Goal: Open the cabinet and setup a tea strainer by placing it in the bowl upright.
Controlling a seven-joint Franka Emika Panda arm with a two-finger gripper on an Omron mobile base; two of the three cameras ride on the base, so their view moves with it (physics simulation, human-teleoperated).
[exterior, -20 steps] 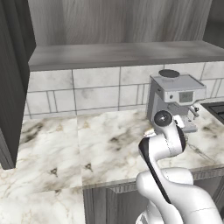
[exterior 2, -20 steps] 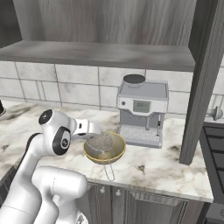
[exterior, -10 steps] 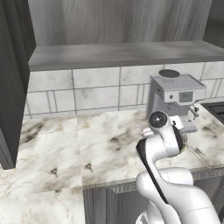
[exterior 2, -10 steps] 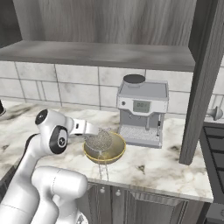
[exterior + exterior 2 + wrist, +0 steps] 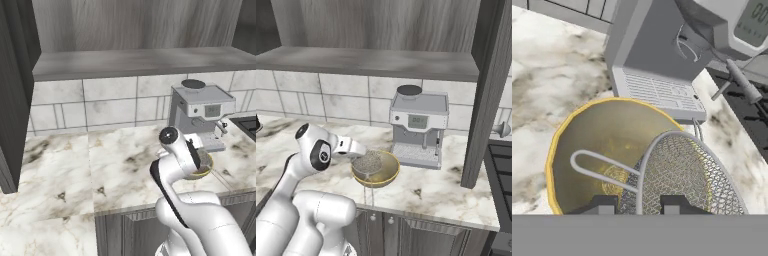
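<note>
The golden-olive bowl (image 5: 592, 145) stands on the marble counter in front of the coffee machine; it also shows as the bowl (image 5: 382, 172) and, half hidden by my arm, as the bowl (image 5: 205, 165). The silver mesh tea strainer (image 5: 682, 175) hangs tilted over the bowl's near side, partly inside its rim. My gripper (image 5: 639, 204) is shut on the strainer's rim. From the right base, the gripper (image 5: 362, 153) reaches over the bowl with the strainer (image 5: 367, 162) below it. The cabinet (image 5: 381, 62) above is open, with its door (image 5: 491, 90) swung out at the right.
A grey coffee machine (image 5: 418, 130) stands just behind the bowl, its drip tray (image 5: 657, 92) close to the rim. The cabinet's other open door (image 5: 15, 90) hangs at the left. A dark stove (image 5: 501, 165) borders the counter on the right.
My arm's elbow has drifted a little to the left. The strainer stays gripped over the bowl, only slightly shifted.
</note>
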